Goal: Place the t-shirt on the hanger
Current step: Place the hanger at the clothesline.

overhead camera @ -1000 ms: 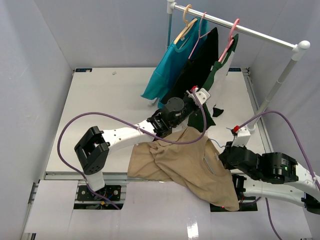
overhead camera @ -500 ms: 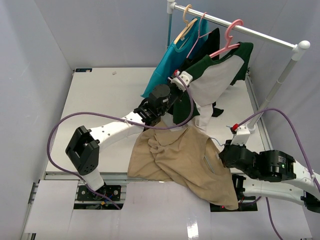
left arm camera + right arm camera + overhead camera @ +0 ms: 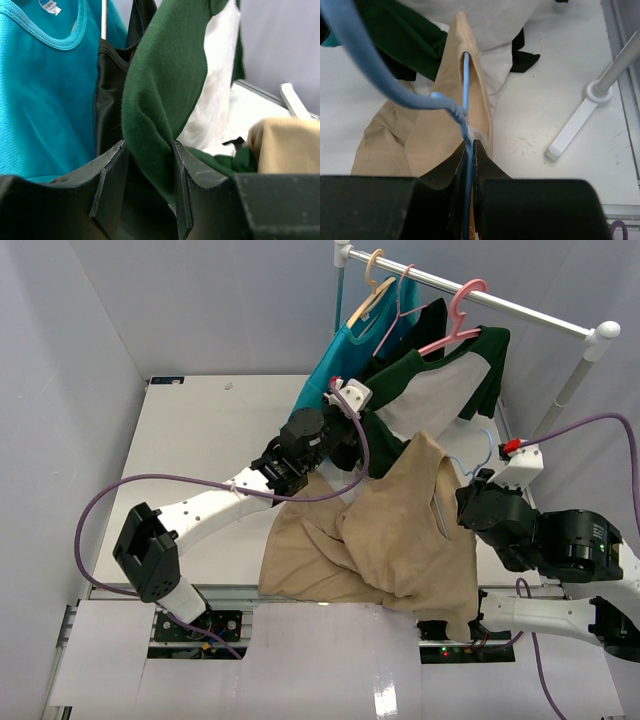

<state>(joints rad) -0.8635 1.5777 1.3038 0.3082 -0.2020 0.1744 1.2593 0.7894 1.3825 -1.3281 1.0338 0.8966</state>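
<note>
Currently threading: right gripper clamps hanger, t-shirt draped just ahead; left gripper is part open around green shirt. Next likely needs collar pulled over.

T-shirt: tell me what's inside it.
The hanger wire runs in through the neck of the t-shirt. How far its arms reach inside is hidden by the fabric.

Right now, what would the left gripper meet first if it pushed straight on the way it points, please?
The green shirt: the left gripper is part open around a fold of it, and that cloth fills the line ahead. A black garment hangs beside it, probably further back, though depth is unclear.
</note>
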